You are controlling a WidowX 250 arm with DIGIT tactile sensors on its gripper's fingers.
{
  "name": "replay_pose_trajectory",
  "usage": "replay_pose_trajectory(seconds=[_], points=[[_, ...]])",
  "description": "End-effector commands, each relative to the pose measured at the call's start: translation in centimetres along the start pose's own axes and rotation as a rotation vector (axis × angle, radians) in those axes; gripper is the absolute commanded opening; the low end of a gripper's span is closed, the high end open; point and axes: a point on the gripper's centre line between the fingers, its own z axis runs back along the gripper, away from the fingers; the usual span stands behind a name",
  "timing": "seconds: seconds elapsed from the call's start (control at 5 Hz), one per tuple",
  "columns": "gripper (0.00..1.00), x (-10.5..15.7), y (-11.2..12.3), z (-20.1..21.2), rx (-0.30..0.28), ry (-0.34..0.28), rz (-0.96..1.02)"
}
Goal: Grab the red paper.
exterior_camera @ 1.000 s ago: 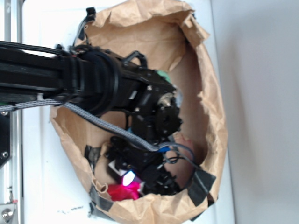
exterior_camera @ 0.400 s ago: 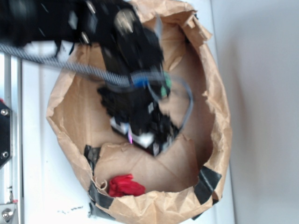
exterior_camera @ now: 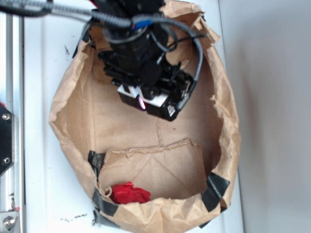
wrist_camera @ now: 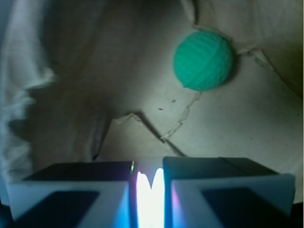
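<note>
**Claw parked over the ball end of the bag, red paper at the opposite end**

In the exterior view we find the red paper (exterior_camera: 130, 193) lying inside the brown paper bag (exterior_camera: 77, 111), low in the frame, tucked against the bag wall just beside a strip of black tape (exterior_camera: 103, 201). Nothing touches it. Our claw (exterior_camera: 146, 101) hangs over the upper part of the bag, well apart from the paper. The wrist view shows its two pale fingers (wrist_camera: 66, 194) almost together, with only a thin bright slit between them and nothing in it: narrow and empty. Below the wrist camera sits the green dimpled ball (wrist_camera: 203, 60) on the creased bag floor; the red paper is out of that view.

Handling, our judgement: the wad looks thin, ruffled and very light, soft enough to crush and spring back. We expect no breakage risk, but a light wad may skid or catch on the bag wall. Best hold is probably across its bulk from above, with the fingers opened wider first and closing on the crumpled middle, keeping clear of the bag's torn flap (exterior_camera: 160, 155).
</note>
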Motion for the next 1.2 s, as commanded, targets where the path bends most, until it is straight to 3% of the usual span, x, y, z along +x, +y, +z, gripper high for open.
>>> replay_pose_trajectory(seconds=[0.0,0.4,0.8,1.0], points=[[1.00,-4.2,0.2,-5.0,0.186,0.135,-0.072],[1.00,-7.6,1.0,-8.0,0.283,0.273,-0.144],[1.00,-10.6,3.9,-9.4,0.440,0.413,-0.167],[0.84,-10.5,4.5,-10.0,0.451,0.400,-0.170]])
